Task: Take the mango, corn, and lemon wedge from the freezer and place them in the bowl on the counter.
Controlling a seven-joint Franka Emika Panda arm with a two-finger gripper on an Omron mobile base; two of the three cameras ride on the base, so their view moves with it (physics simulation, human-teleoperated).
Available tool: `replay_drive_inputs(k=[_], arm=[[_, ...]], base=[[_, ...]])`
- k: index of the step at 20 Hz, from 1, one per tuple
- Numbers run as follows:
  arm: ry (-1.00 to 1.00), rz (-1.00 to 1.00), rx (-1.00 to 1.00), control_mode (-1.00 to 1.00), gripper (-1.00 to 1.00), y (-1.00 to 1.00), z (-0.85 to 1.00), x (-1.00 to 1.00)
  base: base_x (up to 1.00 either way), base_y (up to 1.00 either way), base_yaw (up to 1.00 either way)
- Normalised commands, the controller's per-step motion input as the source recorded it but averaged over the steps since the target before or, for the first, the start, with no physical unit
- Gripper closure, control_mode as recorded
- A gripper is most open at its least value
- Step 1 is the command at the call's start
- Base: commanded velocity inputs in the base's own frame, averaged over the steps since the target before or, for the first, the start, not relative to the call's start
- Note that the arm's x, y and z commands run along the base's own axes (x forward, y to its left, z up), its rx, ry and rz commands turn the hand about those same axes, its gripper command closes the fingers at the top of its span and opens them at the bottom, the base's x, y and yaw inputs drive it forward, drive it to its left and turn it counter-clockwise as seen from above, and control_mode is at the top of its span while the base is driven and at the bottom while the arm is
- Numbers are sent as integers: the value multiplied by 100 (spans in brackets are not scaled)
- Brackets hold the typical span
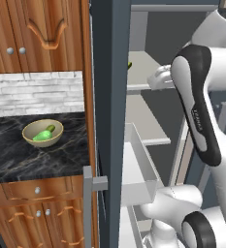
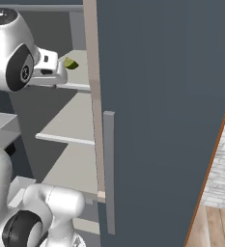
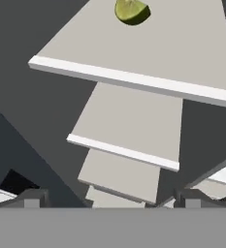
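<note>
The lemon wedge (image 3: 131, 10) lies on the top pale shelf (image 3: 148, 53) of the open freezer (image 1: 109, 97); it shows again as the lemon wedge (image 2: 70, 63) in the right base view. My gripper (image 3: 112, 199) is open, its fingertips (image 3: 34, 198) spread wide with nothing between them. It hovers in front of the shelf, short of the wedge. The bowl (image 1: 30, 131) sits on the counter (image 1: 17, 160) left of the freezer and holds something bright green (image 1: 44, 135). I cannot tell whether that is the mango or the corn.
The freezer door (image 2: 167, 96) stands open on the right with its grey bar handle (image 2: 108, 169). Lower shelves (image 3: 129, 121) step down below the top one. A clear drawer (image 1: 138, 169) is pulled out beside my arm (image 1: 199, 111). Wooden cupboards (image 1: 37, 34) hang above the counter.
</note>
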Motion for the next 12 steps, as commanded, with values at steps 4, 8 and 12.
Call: replay_drive_inputs(k=[4,8,12], arm=[[0,0,1,-100,-100,1,0,85],[0,0,0,-100,-100,1,-3,71],[0,0,1,-100,-100,4,-13,60]], base=[[0,0,0],[0,0,0],[0,0,0]])
